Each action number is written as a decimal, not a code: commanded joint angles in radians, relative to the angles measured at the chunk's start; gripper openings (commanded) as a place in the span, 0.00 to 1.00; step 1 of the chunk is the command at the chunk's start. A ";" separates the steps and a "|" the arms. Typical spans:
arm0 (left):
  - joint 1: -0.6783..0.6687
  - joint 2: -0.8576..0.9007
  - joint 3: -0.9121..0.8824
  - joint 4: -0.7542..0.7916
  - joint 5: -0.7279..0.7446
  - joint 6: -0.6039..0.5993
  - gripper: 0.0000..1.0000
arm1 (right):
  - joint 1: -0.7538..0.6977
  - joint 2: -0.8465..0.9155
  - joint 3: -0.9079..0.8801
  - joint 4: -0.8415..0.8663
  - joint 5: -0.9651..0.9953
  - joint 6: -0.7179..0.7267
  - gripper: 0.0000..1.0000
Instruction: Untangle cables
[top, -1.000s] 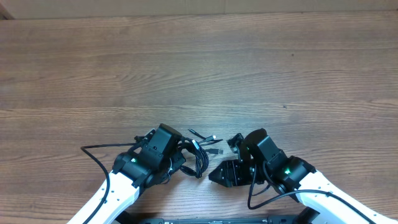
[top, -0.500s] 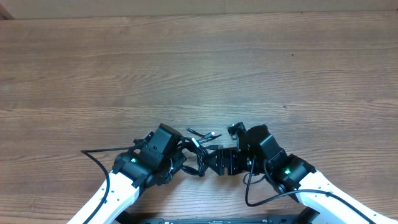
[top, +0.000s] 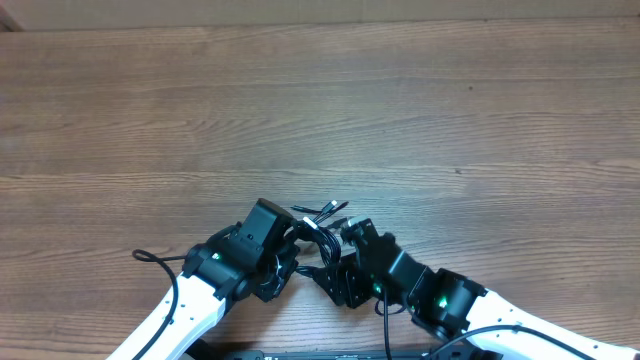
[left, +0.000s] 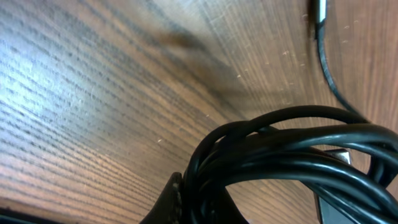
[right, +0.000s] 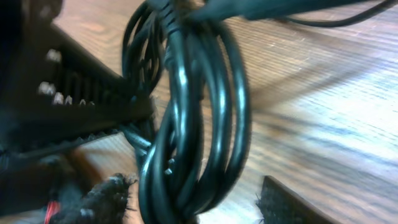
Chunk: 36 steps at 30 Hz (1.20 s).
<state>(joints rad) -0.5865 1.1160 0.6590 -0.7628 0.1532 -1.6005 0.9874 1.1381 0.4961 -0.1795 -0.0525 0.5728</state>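
Cables (right: 186, 124) now between right fingers (right: 292, 202)

cables (left: 280, 149) cut off at frame edge, blurred in right wrist view

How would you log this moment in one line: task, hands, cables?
task: untangle cables | left hand: shut on cables | right hand: open around cables | cables: one tangled bundle

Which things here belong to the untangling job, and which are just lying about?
Job: the cables, bunched in a coil; left gripper, shut on them; right gripper, open around the coil.
Not the job: the wooden table; the thicker wire fixed to the left arm.
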 joint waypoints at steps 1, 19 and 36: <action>0.003 0.024 0.022 0.003 0.062 -0.052 0.05 | 0.012 -0.005 0.003 0.005 0.204 0.003 0.50; 0.005 0.092 0.023 0.064 0.223 0.105 0.04 | 0.012 0.031 0.003 0.020 0.154 -0.085 0.53; 0.145 0.092 0.023 0.061 0.143 0.155 0.04 | 0.012 0.022 0.003 -0.048 -0.145 -0.138 0.04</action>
<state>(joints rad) -0.5220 1.2076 0.6590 -0.7189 0.3752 -1.4834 0.9897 1.1671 0.5053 -0.1852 -0.0250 0.4702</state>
